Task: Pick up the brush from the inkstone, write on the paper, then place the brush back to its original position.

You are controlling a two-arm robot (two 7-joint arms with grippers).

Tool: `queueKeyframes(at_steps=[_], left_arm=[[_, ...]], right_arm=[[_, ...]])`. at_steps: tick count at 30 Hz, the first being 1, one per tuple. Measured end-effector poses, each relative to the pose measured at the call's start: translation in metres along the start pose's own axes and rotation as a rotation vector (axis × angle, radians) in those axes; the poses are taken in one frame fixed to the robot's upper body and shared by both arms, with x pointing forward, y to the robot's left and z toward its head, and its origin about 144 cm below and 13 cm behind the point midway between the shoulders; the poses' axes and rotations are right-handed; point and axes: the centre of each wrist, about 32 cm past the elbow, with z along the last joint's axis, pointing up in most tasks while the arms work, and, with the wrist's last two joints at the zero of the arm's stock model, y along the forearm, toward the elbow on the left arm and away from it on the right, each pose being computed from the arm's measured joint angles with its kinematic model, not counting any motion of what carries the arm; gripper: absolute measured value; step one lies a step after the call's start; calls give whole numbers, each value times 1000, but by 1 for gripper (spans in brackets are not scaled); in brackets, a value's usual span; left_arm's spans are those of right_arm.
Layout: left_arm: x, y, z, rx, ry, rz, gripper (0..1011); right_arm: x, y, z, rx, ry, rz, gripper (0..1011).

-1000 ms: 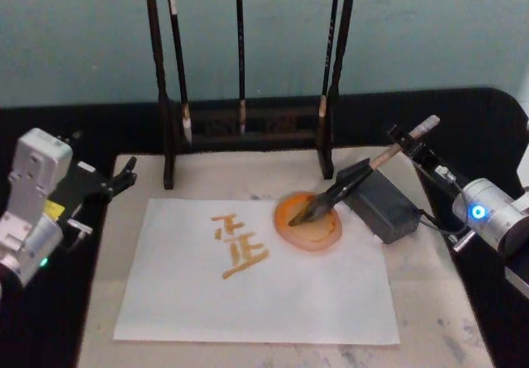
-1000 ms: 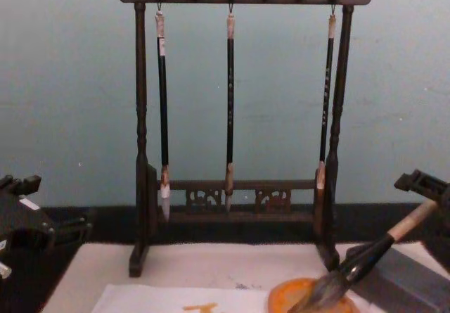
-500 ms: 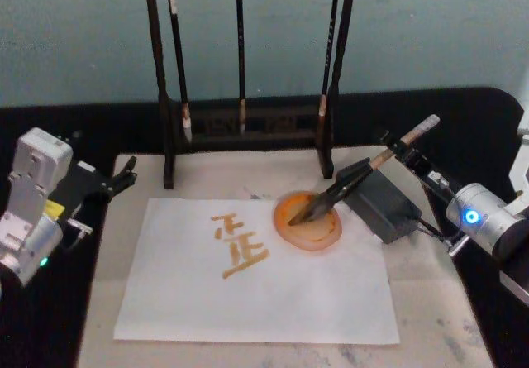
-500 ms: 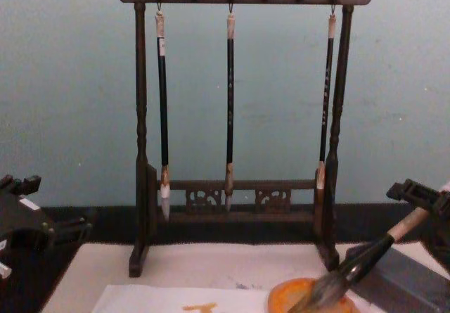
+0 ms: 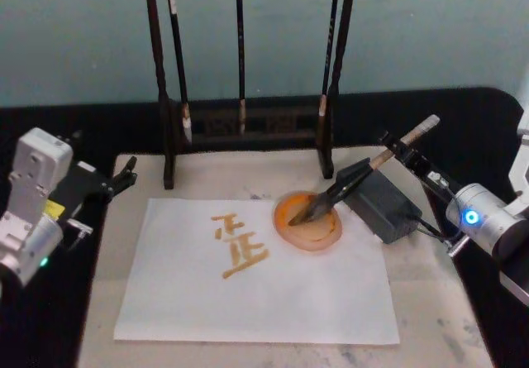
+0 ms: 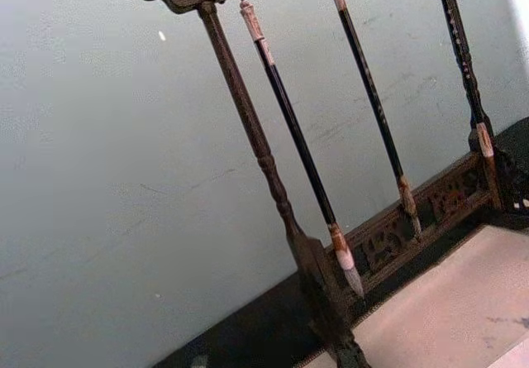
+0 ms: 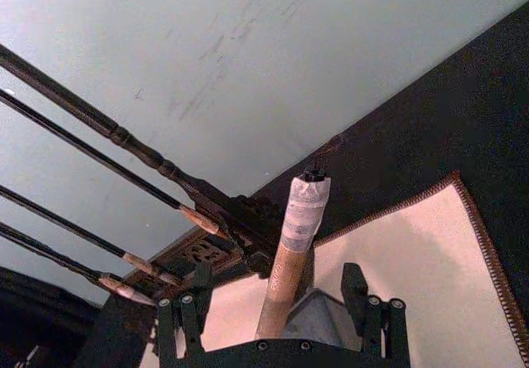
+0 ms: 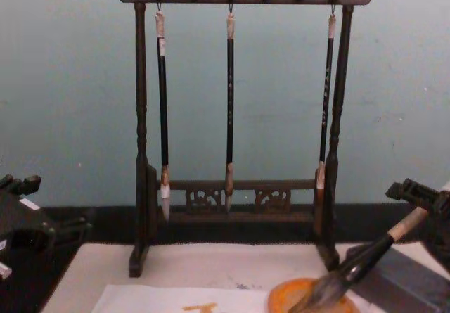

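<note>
Your brush (image 5: 339, 193) lies tilted, bristles in the orange dish (image 5: 307, 219) at the paper's (image 5: 256, 293) far right corner, shaft across the grey block (image 5: 382, 204). The right tool (image 5: 402, 146) sits at its pale handle end, fingers (image 7: 355, 281) spread either side without pinching it, arm reaching in low from the right. The left tool (image 5: 124, 174) is parked at the table's (image 5: 430, 318) left edge.
</note>
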Motion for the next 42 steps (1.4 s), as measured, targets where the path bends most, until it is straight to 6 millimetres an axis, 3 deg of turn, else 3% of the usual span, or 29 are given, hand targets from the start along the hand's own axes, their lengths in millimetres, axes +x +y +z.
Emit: queueKeyframes(at_steps=[6, 30, 42], left_arm=[[0, 0, 0, 0, 0, 0, 1010], [0, 0, 0, 0, 0, 0, 1010], [0, 0, 0, 0, 0, 0, 1010]], right_arm=[[0, 0, 0, 0, 1, -1, 926], [0, 0, 0, -1, 2, -1, 179], [0, 0, 0, -1, 2, -2, 177]])
